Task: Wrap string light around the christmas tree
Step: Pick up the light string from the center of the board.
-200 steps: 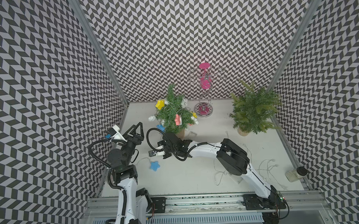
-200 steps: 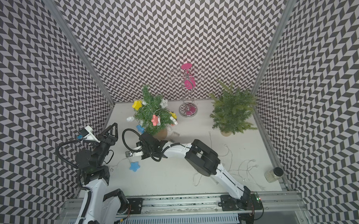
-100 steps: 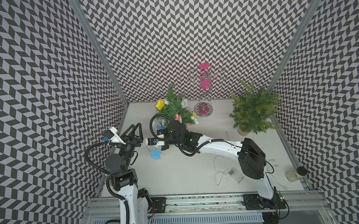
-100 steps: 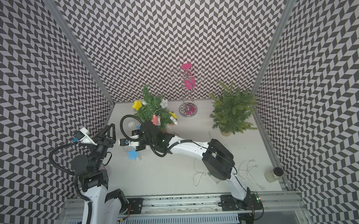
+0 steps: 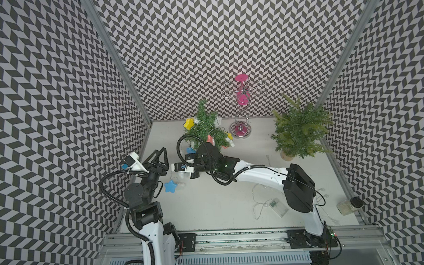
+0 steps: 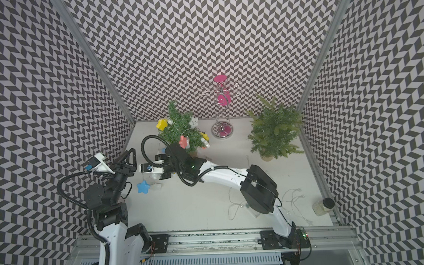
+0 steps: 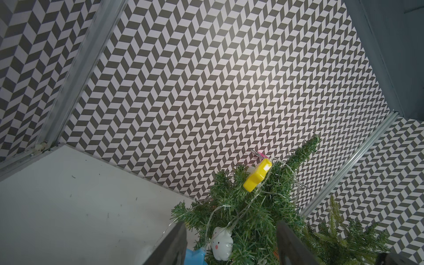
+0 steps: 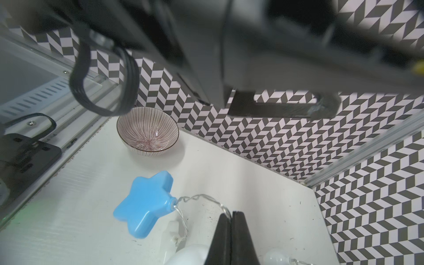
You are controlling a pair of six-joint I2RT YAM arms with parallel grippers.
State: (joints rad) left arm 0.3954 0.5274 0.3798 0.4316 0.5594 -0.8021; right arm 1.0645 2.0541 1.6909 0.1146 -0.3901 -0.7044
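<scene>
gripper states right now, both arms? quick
Left gripper: open, jaws apart, holding nothing.
Right gripper: shut, pinching the wire of the string light.

Black-and-white zigzag walls (image 5: 203,41), white table (image 5: 209,211). Green tree (image 5: 203,128); the string light (image 8: 198,195) has a yellow star (image 5: 188,123) and a blue star (image 5: 170,186). The bowl (image 8: 148,133) bears fine dark stripes.
</scene>
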